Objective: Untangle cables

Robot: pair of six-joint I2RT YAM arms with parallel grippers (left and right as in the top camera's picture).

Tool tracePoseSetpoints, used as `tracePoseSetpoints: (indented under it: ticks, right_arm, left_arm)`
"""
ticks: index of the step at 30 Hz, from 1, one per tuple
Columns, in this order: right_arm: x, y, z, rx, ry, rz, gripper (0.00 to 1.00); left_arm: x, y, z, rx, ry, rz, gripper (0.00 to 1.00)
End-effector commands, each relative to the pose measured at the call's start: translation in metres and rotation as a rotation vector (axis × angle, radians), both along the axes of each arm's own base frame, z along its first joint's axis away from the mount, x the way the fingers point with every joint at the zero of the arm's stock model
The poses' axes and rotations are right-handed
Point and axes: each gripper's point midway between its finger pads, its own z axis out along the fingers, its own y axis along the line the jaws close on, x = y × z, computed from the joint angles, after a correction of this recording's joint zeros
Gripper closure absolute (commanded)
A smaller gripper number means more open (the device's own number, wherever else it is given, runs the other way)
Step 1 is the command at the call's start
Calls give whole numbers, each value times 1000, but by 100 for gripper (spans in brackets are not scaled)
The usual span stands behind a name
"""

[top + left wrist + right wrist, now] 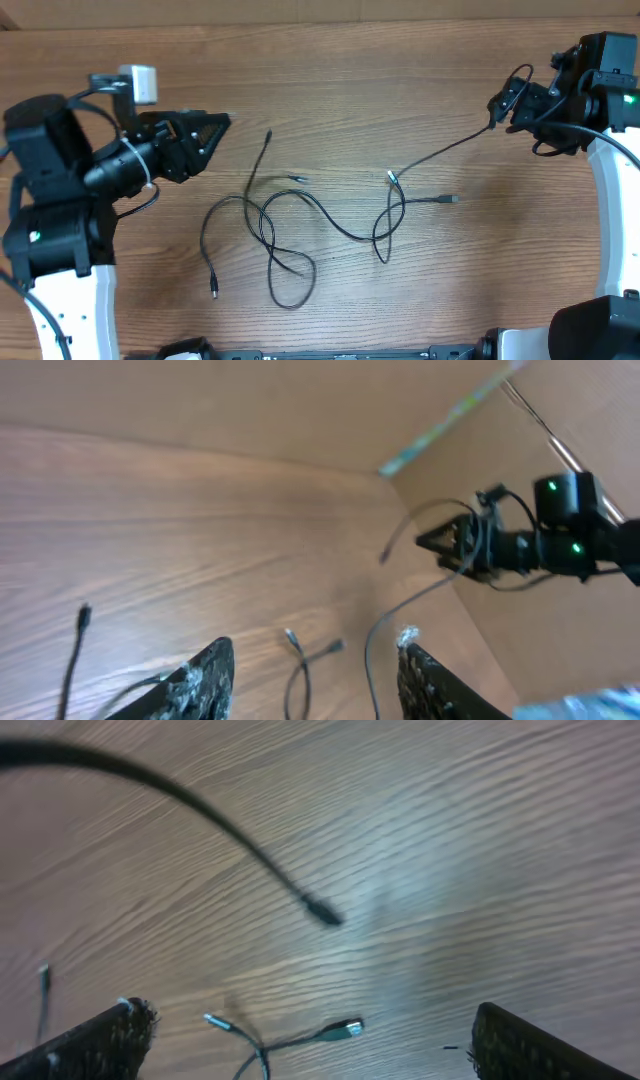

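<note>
— Wood-grain tabletop [400,70], brown and matte, with a plain tan panel [250,400] standing along its far edge. What lies on it?

— The cables [290,215]: thin black cords sprawled across the middle, between the two arms, crossing one another in several slack loops. Small plug ends [392,176] poke out of the tangle, some with silvery tips.

— Anything in the way of the grippers?

— Bare wood lies between the left gripper [218,135] and the nearest loop. It sits well apart from the cords and points toward them. Its dark, scuffed fingers [205,675] stand apart with nothing between them.

— And the other one?

— The right gripper [503,103] is at the far right of the table, jaws spread wide. One cord climbs off the wood from the tangle up to it, and a blurred plug tip [322,913] hangs in front of its wrist camera. I cannot tell whether that cord rests on a finger, but nothing is pinched between the jaws.
</note>
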Motion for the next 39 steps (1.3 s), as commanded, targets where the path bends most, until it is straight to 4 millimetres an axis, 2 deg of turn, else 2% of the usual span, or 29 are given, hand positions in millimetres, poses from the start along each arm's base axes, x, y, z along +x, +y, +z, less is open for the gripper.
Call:
tracePoseSetpoints:
  ticks: [1,6,10,11,13,16,19,23,30,31,39]
  right_arm:
    - [-1,10,-2,30,-3,75,0]
    - [-10,12,-6,41,37,76,0]
    - [-11,25,-4,111,32,111,0]
    - [-11,31,-2,134,22,137,0]
    - [-11,44,3,187,-5,213,0]
    - [-12,58,8,240,-21,261,0]
    - [-13,66,8,246,-15,281,0]
    - [-17,88,8,248,-4,341,0]
    - [-19,122,10,244,-14,436,0]
    - [-19,128,11,242,-21,452,0]
    - [-17,133,12,241,-32,464,0]
  left_arm:
    - [-4,-20,3,6,-36,-106,47]
    - [-8,-42,-3,48,-75,-205,41]
    - [-18,-67,-11,130,-165,-345,29]
    - [-20,-73,-14,148,-178,-375,23]
    - [-22,-86,-24,185,-181,-421,11]
    - [-15,-102,-45,257,-142,-438,5]
    - [-9,-113,-65,309,-100,-448,3]
    - [-5,-139,-99,350,-41,-535,3]
    - [-15,-179,-145,399,-9,-714,2]
    - [-17,-188,-157,405,11,-748,2]
    - [-26,-209,-202,419,124,-832,3]
